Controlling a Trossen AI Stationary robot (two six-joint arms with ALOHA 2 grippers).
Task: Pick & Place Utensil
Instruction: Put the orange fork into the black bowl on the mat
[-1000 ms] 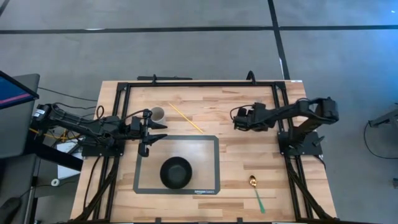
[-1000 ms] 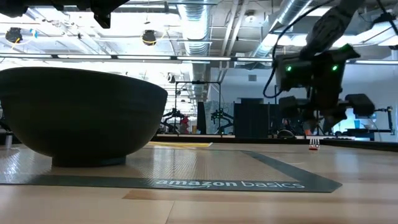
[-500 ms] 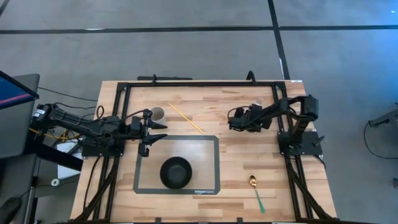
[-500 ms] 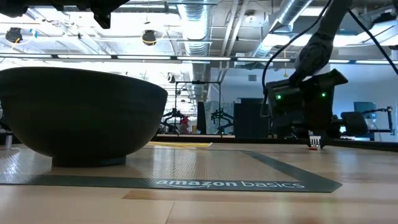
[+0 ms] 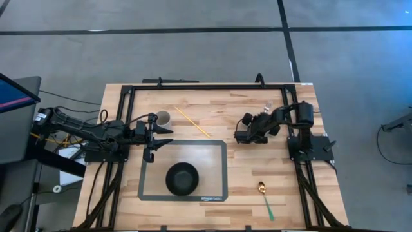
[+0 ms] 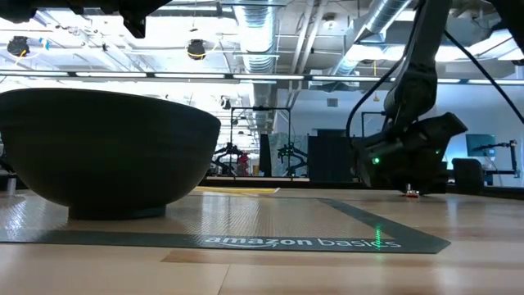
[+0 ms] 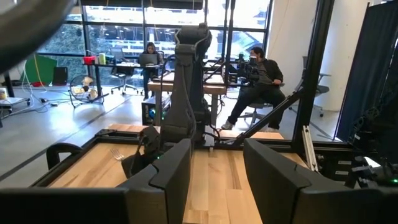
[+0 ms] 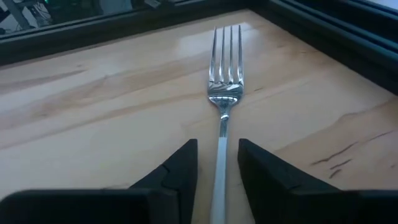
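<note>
A silver fork [image 8: 224, 93] lies flat on the wooden table near its far right corner, and its tines show in the high view [image 5: 268, 106]. My right gripper [image 8: 217, 168] is low over the table and open. Its two fingers stand on either side of the fork's handle [image 8: 220, 155] with a gap on each side, and they point along the fork toward its tines. In the low view my right gripper [image 6: 407, 184] hangs just above the fork [image 6: 412, 193]. My left gripper [image 5: 164, 136] waits open at the table's left, above the mat's far left corner; it also shows in the left wrist view [image 7: 216, 162].
A black bowl [image 5: 182, 178] stands on a grey-edged mat [image 5: 223, 169]. A gold spoon with a green handle [image 5: 264, 197] lies near the front right. A yellow stick [image 5: 192, 121] and a small white cup [image 5: 163, 117] lie at the far left. A black frame [image 5: 212, 86] rims the table.
My right arm has folded back toward its base. Its gripper has come down to the table and tipped toward the far right corner, over the fork. The fork has stayed where it was.
</note>
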